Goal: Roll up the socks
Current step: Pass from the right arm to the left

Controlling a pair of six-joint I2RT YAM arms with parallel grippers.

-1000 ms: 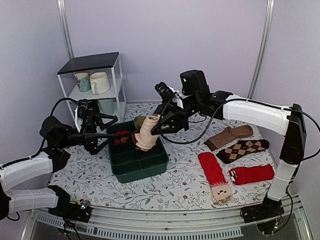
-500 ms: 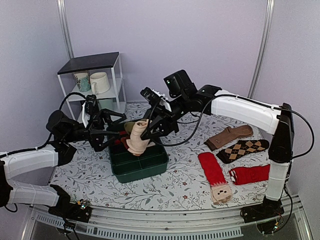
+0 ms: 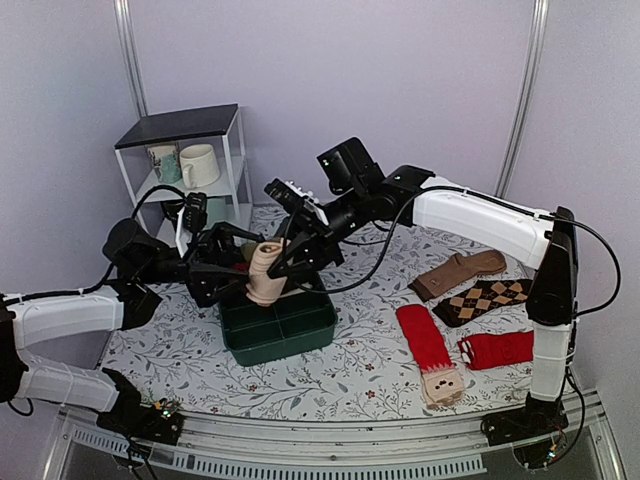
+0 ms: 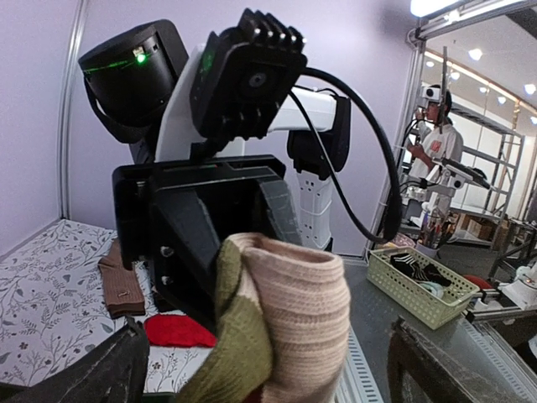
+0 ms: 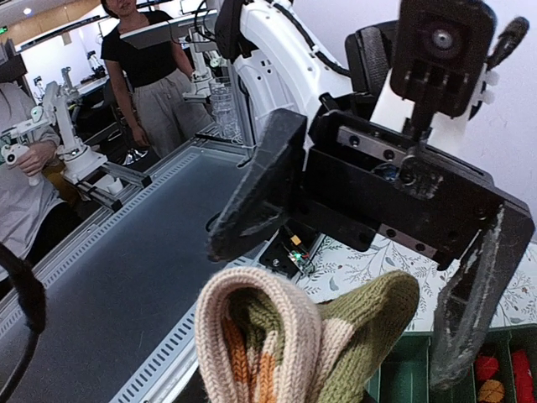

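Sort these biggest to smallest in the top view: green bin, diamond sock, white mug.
1. green bin
2. diamond sock
3. white mug, but it sits farther back, so it may only look smallest

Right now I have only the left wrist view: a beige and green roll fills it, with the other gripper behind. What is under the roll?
Observer: The top camera shows the socks over the far left part of the green bin, not over bare table.
Operator: Is there anything in that bin?
Observer: Yes. The right wrist view shows small red and orange items in its compartments.
Operator: What stands behind my arm?
Observer: A white-framed shelf with mugs stands at the table's far left corner.
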